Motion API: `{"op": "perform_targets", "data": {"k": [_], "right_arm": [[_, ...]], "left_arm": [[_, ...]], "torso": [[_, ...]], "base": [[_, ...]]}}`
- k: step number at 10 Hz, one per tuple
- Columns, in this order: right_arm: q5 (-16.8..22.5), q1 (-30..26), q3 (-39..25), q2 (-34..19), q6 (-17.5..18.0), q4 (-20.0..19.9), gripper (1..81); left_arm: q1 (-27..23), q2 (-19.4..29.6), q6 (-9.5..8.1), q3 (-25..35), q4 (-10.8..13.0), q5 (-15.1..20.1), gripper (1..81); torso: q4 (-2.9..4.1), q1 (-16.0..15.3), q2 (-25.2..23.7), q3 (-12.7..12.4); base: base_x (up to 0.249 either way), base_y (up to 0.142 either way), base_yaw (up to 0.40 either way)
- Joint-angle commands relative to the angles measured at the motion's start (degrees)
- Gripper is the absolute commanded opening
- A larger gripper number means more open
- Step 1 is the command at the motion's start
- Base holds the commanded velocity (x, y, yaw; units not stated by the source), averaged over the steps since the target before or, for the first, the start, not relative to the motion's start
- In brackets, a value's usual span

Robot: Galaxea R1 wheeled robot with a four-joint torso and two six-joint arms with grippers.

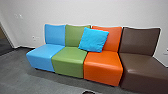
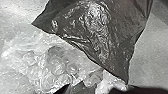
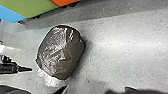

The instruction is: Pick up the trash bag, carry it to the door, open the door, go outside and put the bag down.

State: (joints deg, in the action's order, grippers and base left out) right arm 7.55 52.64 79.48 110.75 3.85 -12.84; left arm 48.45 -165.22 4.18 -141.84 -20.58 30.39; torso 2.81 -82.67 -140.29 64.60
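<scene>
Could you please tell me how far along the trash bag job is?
No step looks clearly finished. The pick-up seems in hand: the dark trash bag shows large in the left wrist view, though whether it is gripped I cannot tell. With colourful seats and wall ahead, door, outdoor trip and set-down appear left.

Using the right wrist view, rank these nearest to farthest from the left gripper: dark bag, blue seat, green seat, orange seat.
1. Dark bag, in front of the seats.
2. Blue seat, the row's left end, and green seat, beside it: too close to call.
3. Orange seat, right of green.
</scene>
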Motion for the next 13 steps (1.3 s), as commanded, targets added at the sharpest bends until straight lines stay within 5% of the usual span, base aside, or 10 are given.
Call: {"op": "perform_targets", "data": {"k": [1, 2, 3, 4, 7, 8, 13], "right_arm": [[9.0, -10.4, -2.7, -4.4, 1.6, -0.8, 81.1], [9.1, -10.3, -2.7, -4.5, 2.1, -0.7, 81.1], [9.1, -10.0, -2.5, -4.6, 2.1, -0.7, 81.1], [9.0, -9.7, -2.7, -5.2, 2.1, -0.7, 81.1], [8.8, -9.8, -3.4, -6.0, 2.2, -0.7, 81.1], [8.8, -9.7, -3.4, -5.9, 2.2, -0.7, 81.1], [8.8, -9.7, -3.1, -5.0, 2.2, -0.6, 81.1]], "left_arm": [[-8.8, 0.9, -0.23, 0.3, -0.9, 3.6, 81.1], [-9.5, 0.6, -0.31, 0.3, -0.8, 3.6, 81.1], [-9.8, 0.4, -0.23, 0.3, -1.0, 3.6, 81.1], [-9.8, 0.3, -0.23, 0.4, -1.0, 3.6, 81.1], [-11.4, 1.1, -0.23, 0.3, -0.9, 3.5, 81.1], [-12.9, 1.6, -0.23, 0.3, -0.9, 3.6, 81.1], [-17.7, 0.5, -0.23, -0.2, -0.8, 3.4, 81.1]], "torso": [[0.00, -3.6, -5.5, 0.0], [0.00, -4.9, -7.7, 0.0], [0.00, -2.5, -4.1, 0.0], [0.00, -3.6, -6.1, 4.3], [0.00, -4.3, -7.8, 8.3], [0.00, -4.5, -7.9, 4.9], [0.00, -4.6, -7.9, 7.8]], "base": [[0.000, 0.000, 0.000], [0.000, 0.000, 0.000], [0.000, 0.000, 0.000], [0.000, 0.000, 0.000], [0.000, 0.000, 0.000], [0.000, 0.000, 0.000], [0.000, 0.000, 0.000]]}}
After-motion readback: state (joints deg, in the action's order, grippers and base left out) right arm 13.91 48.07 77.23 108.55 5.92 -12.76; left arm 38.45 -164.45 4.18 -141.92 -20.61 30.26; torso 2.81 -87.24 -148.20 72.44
